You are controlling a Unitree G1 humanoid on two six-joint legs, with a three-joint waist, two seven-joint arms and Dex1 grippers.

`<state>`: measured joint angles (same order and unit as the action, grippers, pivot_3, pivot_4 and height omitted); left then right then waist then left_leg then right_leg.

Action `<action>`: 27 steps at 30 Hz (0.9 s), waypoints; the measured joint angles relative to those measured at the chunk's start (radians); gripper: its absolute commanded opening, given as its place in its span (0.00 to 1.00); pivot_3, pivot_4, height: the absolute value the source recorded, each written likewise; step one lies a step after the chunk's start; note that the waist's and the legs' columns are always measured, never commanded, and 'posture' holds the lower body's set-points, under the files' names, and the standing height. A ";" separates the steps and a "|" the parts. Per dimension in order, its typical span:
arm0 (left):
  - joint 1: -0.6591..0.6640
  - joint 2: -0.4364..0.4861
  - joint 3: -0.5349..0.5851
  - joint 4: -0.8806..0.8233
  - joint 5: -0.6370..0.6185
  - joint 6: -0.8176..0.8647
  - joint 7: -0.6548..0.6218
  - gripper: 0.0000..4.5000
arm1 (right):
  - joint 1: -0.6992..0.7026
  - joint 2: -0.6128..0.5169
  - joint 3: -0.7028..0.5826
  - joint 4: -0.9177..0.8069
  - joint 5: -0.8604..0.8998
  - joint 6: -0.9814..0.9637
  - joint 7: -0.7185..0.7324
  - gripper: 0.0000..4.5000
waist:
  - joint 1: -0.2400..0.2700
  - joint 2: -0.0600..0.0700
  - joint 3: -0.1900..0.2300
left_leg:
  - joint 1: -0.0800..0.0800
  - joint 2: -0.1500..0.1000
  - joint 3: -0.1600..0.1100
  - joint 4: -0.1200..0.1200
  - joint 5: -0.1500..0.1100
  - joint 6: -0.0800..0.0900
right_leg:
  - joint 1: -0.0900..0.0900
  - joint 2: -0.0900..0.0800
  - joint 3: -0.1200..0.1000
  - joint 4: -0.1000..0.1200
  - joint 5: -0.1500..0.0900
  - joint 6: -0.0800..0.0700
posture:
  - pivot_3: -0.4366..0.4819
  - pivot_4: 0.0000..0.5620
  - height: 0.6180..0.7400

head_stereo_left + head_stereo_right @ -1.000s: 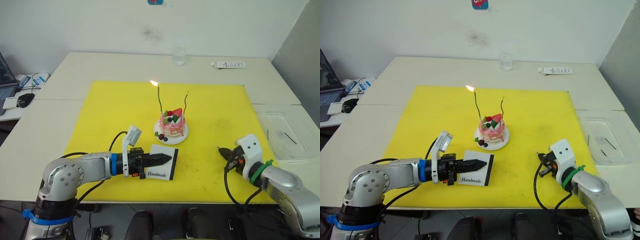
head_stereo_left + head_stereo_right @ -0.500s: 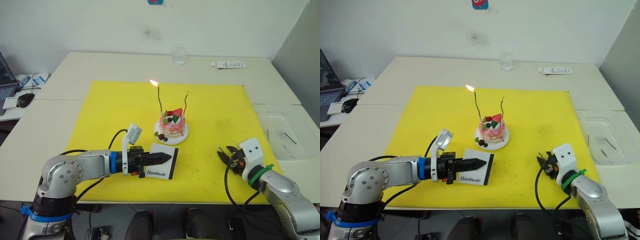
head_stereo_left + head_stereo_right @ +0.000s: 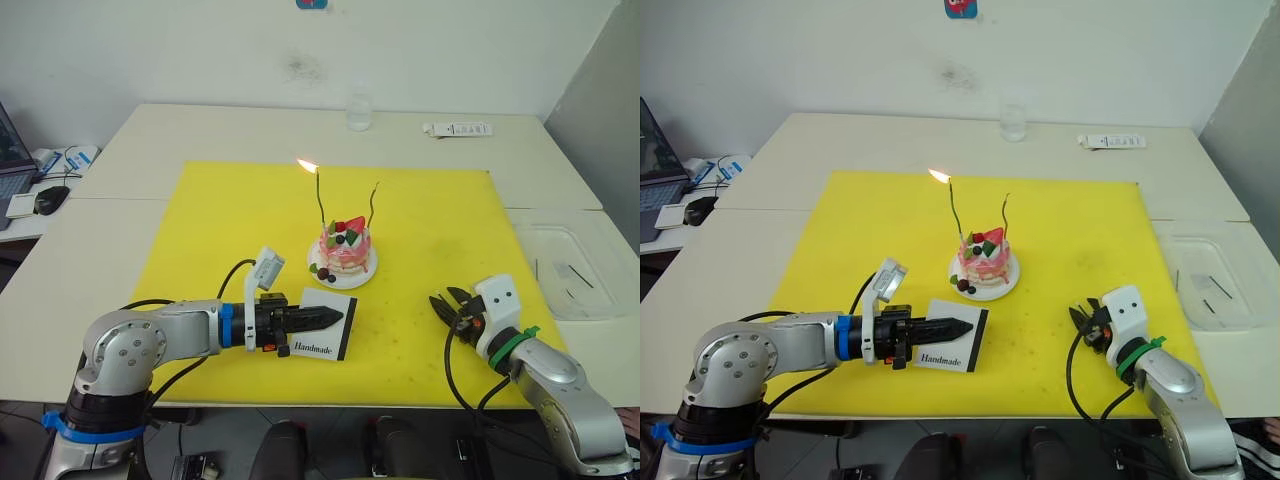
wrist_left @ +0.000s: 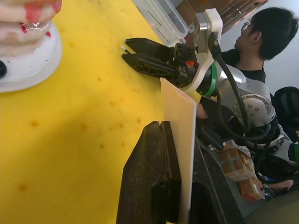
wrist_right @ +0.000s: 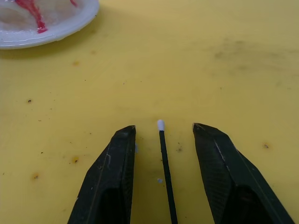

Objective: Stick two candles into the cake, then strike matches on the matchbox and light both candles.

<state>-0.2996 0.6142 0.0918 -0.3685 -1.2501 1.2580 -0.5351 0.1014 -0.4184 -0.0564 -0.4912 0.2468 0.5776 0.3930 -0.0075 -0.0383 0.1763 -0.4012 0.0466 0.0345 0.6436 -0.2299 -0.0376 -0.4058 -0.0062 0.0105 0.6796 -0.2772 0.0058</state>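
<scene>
I am working over the yellow mat [image 3: 200,220], and the cake [image 3: 343,250] on its plate [image 3: 366,270] is serving as my reference point near the mat's middle. Two candles are standing upright in the cake: the left candle [image 3: 319,198] is burning with a small flame at its tip, while the right candle [image 3: 373,204] is showing no flame. My left gripper [image 3: 325,318] is hovering above the mat, in front of the cake and a little to its left, with its fingers [image 4: 154,177] clamped shut on the matchbox [image 3: 328,322]; the box is held just in front of the plate with its "Handmade" face toward me. My right gripper [image 3: 448,303] is resting on the mat in front of the cake and off to its right, well apart from the plate, pointing toward the cake. Its fingers [image 5: 114,179] are standing spread apart, and a match [image 5: 165,172] with a white head is lying between them, touching neither finger, its head aimed toward the plate. A clear tray [image 3: 575,245] is sitting on the table to the right of the cake, beyond the mat's edge. A glass [image 3: 358,112] is standing behind the cake near the wall. A person [image 4: 261,42] is visible beyond my right arm in the left wrist view.
</scene>
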 measured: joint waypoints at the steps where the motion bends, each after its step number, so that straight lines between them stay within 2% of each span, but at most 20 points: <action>1: 0.000 0.000 0.000 0.001 0.000 0.000 0.000 0.00 | 0.002 0.000 0.000 0.000 0.000 -0.002 0.000 0.44 | 0.000 0.000 0.000 | 0.000 0.000 0.000 0.000 0.000 0.000 | 0.000 0.000 0.000 0.000 0.000 0.000 | 0.48 0.27 1.00; 8: -0.004 0.000 -0.001 0.009 0.000 0.000 0.000 0.00 | 0.032 0.022 -0.010 -0.013 0.009 -0.005 -0.019 0.44 | 0.000 0.000 0.000 | 0.000 0.000 0.000 0.000 0.000 0.000 | 0.000 0.000 0.000 0.000 0.000 0.000 | 0.48 0.27 1.00; 11: -0.004 0.000 -0.001 0.009 0.000 0.000 0.000 0.00 | 0.045 0.023 -0.012 -0.023 0.010 -0.004 -0.026 0.31 | 0.001 0.000 0.000 | 0.000 0.000 0.000 0.000 0.000 0.000 | 0.000 0.000 0.000 0.000 0.000 0.000 | 0.48 0.27 1.00; 15: -0.004 0.000 -0.001 0.009 0.000 0.000 0.000 0.00 | 0.061 0.030 -0.012 -0.040 0.010 0.002 -0.034 0.01 | 0.001 0.000 0.000 | 0.000 0.000 0.000 0.000 0.000 0.000 | 0.000 0.000 0.000 0.000 0.000 0.000 | 0.48 0.27 1.00; 27: -0.002 0.000 -0.001 0.009 0.000 0.000 0.000 0.00 | 0.052 0.051 -0.002 -0.041 0.011 0.014 -0.050 0.01 | 0.000 0.000 0.000 | 0.001 0.000 0.000 0.000 0.000 0.000 | 0.000 0.000 0.000 0.000 0.000 0.000 | 0.48 0.27 1.00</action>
<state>-0.3012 0.6142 0.0908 -0.3593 -1.2500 1.2580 -0.5355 0.1531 -0.3671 -0.0583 -0.5327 0.2574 0.5918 0.3432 -0.0072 -0.0386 0.1761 -0.4007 0.0468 0.0346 0.6437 -0.2299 -0.0376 -0.4055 -0.0065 0.0107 0.6797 -0.2772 0.0057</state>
